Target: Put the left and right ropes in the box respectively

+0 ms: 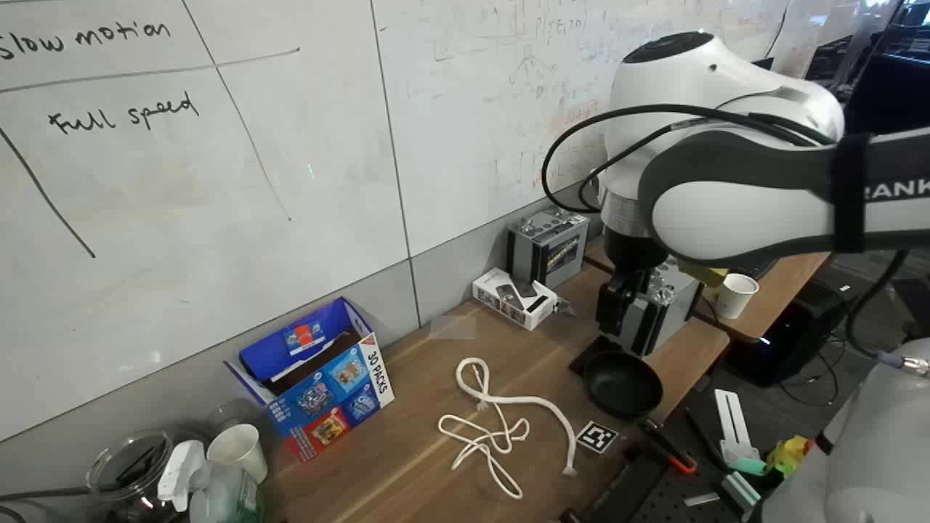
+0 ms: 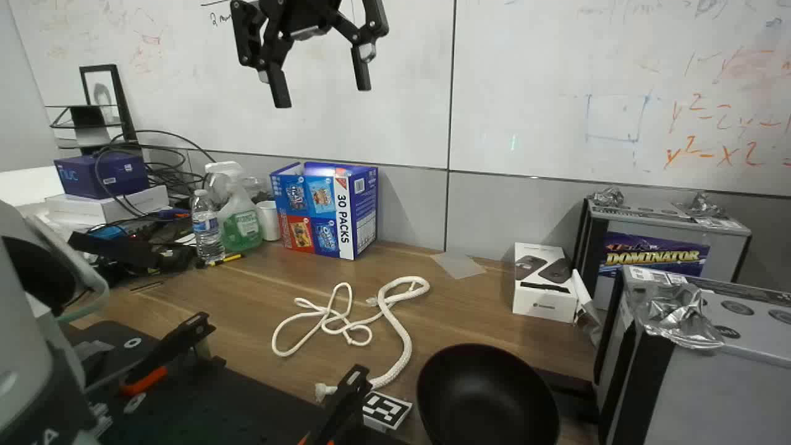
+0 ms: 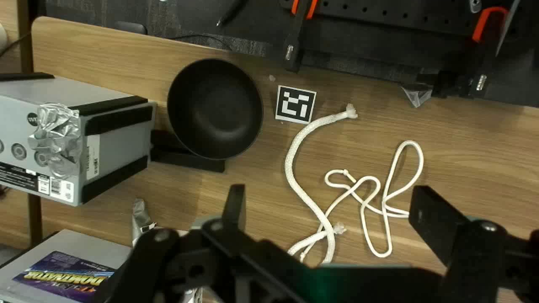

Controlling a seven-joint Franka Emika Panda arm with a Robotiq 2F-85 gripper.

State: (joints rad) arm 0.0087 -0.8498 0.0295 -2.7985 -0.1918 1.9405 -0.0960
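On the table (image 2: 469, 315) near the box (image 2: 327, 213), the thick rope (image 2: 401, 334) and the thin rope (image 3: 384, 206) lie crossed

There they are, both ropes outside the box and apart from it, limp and overlapping! The thick one makes its loop at the end nearer the box; its other, frayed end, farther from the box, comes just beside a printed card (image 3: 295, 104). The thin one sprawls in slack loops. Higher than the box, in an exterior view, hangs the gripper (image 2: 323, 97), jaws spread wide, holding nothing! Right beside the box stand a cup (image 2: 268, 221) and, past it, a spray bottle (image 2: 242, 222); the black bowl (image 3: 214, 107) sits farther from the box than the ropes.
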